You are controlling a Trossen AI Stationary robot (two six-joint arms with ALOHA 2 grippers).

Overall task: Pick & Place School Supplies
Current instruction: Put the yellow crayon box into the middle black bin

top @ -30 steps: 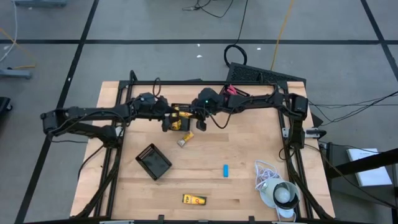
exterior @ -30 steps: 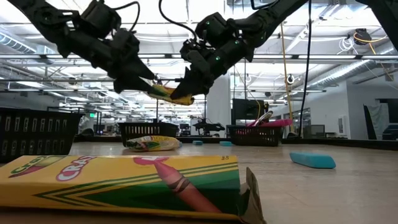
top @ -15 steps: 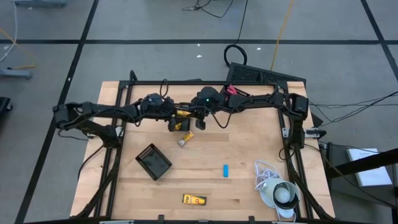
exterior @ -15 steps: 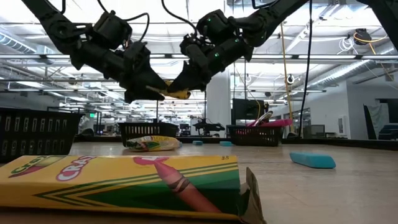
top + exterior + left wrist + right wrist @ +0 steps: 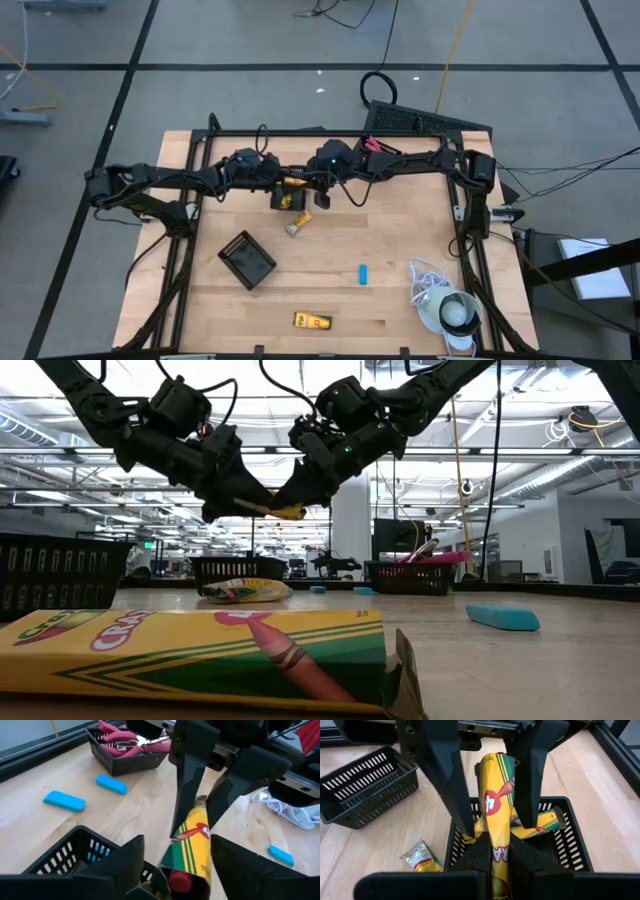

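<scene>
Nothing moved, two hands on one crayon box (image 5: 496, 815), two on table

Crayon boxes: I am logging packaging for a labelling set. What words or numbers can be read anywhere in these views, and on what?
"CRA": on the crayon box lying nearest the low camera; the rest of the word is cut off.
"4": in the red circle on the crayon box held between both claws.
Small crayon pack on the table: print too small to read.
</scene>
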